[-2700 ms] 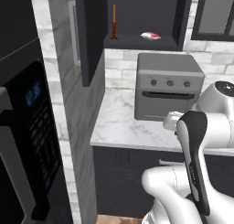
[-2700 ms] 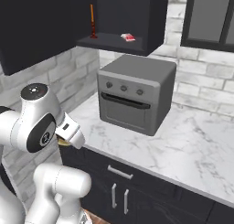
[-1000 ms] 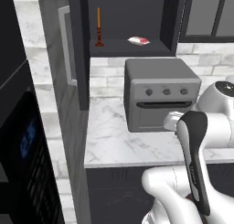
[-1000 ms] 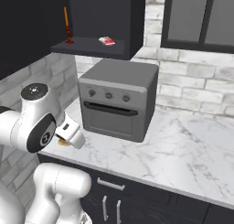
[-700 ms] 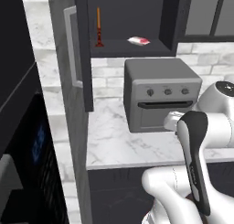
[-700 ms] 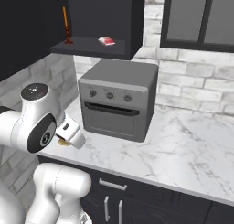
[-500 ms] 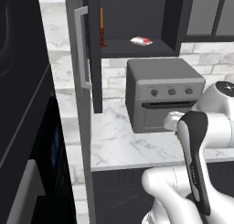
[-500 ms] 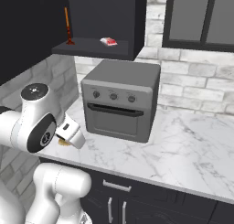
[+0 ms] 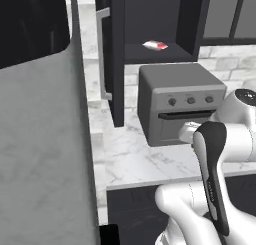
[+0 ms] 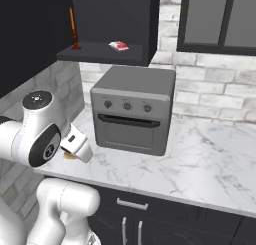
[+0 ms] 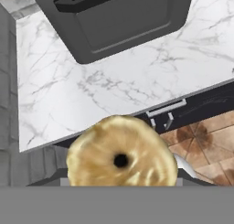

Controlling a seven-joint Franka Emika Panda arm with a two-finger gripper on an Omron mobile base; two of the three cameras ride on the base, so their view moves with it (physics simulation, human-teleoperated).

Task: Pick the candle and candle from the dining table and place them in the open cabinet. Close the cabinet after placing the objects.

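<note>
Swung nearer now, cabinet (image 10: 105, 19) holds tall orange candle (image 10: 73, 26).

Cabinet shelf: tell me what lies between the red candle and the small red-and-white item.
Nothing: in the right base view, the dark shelf is bare between the candle and the red-and-white item.

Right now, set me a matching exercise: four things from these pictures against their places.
Things:
1 red taper candle
2 small red and white thing
3 grey oven
4 round tan candle

Places:
A between the gripper's fingers
B on the marble counter
C far left of the cabinet shelf
D middle of the cabinet shelf

Pairs: 1-C, 2-D, 3-B, 4-A
</note>
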